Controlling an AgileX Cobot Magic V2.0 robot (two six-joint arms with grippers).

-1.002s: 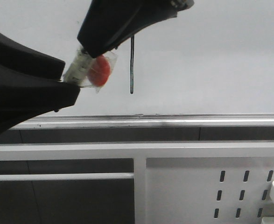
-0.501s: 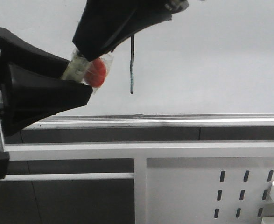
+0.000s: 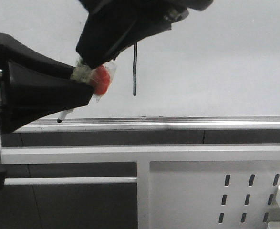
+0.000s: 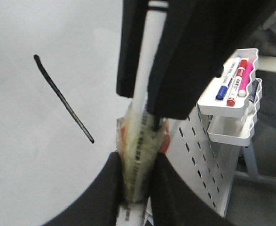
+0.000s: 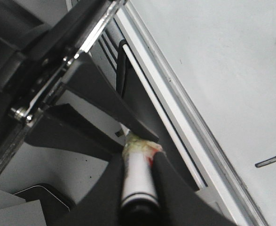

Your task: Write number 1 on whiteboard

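Observation:
The number 1 (image 3: 135, 69) is a thin dark upright stroke on the pale whiteboard (image 3: 225, 57); it also shows as the stroke (image 4: 62, 99) and, cut off at the edge, the stroke (image 5: 272, 160). A white marker (image 3: 84, 72), wrapped in clear tape with a red piece (image 3: 102, 79), is held off the board to the left of the stroke. My right gripper (image 3: 85, 82) is shut on the taped section (image 4: 140, 155). My left gripper (image 3: 88, 58) comes from above, shut on the white barrel (image 5: 138, 181). The marker's dark tip (image 3: 60, 120) pokes out below the right gripper.
A smudged silver tray rail (image 3: 187, 125) runs under the board. Below it stands a white perforated panel (image 3: 202, 195). A white pen holder (image 4: 234, 101) with several coloured markers hangs on that panel, off to the right.
The right gripper has pushed in further from the left along the marker, its base now in view. The marker's dark tip now shows beneath it. The stroke is unchanged.

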